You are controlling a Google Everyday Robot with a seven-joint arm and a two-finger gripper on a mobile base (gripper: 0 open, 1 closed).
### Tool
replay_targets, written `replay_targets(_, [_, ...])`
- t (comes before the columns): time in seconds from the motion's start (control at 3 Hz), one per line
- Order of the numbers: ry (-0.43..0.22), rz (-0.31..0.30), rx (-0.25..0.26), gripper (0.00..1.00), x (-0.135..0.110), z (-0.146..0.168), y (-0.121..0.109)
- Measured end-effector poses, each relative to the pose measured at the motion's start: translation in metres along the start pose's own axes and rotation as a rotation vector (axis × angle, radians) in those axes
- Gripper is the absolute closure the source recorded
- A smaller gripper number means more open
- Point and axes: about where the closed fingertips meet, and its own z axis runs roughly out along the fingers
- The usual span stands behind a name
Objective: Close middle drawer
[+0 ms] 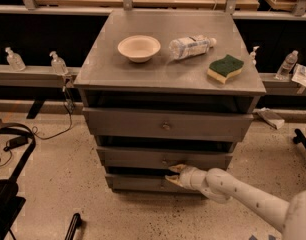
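The grey metal cabinet [143,71] has three drawers. The middle drawer [128,157] is the second grey front, with a small round knob [165,161] at its centre. It stands slightly out from the cabinet, with a dark gap above it. My gripper [173,175] reaches in from the lower right on a white arm [243,194]. It sits just below and to the right of the knob, at the lower edge of the middle drawer front. Its two tan fingers [177,168] point left at the cabinet and are spread apart, holding nothing.
The top drawer [143,125] sticks out a little; the lowest drawer [138,183] sits behind my gripper. On the cabinet top lie a bowl [138,48], a plastic bottle [191,47] and a green-yellow sponge [225,67]. A black chair base [8,184] and cables lie on the floor at left.
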Motion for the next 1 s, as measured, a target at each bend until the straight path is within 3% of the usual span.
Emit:
replay_targets(0.67, [-0.190,0.186,-0.114,0.57,0.018,-0.118,0.060])
replay_targets(1.0, [-0.214,0.188,-0.140,0.40,0.013,-0.122,0.067])
